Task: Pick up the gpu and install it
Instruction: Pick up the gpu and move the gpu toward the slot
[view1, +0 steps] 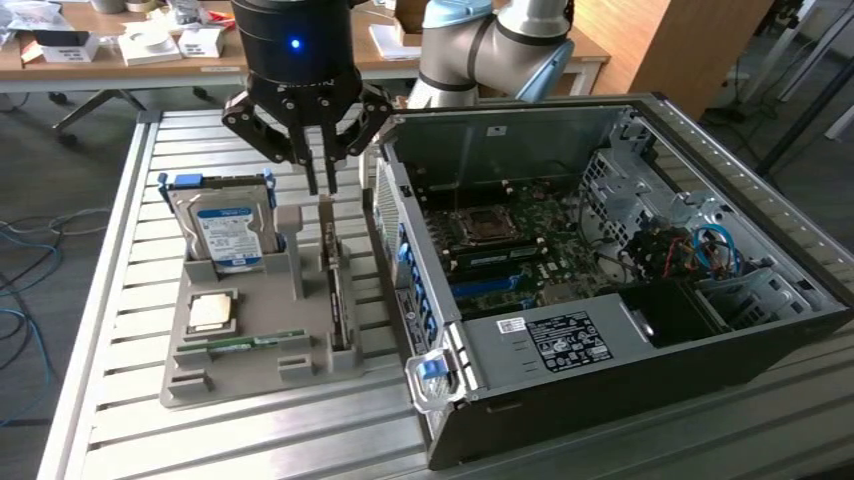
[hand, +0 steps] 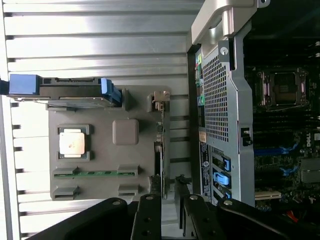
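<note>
The claw (view1: 322, 188) hung partly open, empty, directly above the gpu (view1: 334, 290), which stood on edge in a grey holder (view1: 240, 375) on the exterior view's left of the computer case (view1: 534, 430), top edge exposed for gripping.

Slatted metal table (view1: 120, 250), cluttered wooden desk (view1: 104, 62) behind — grey floor (view1: 54, 150), loose cables (view1: 34, 228)

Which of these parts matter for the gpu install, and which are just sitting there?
In the job: gpu, gripper above it, open computer case.
Lying about: hard drive, processor chip, memory stick, all in the grey holder.
</note>
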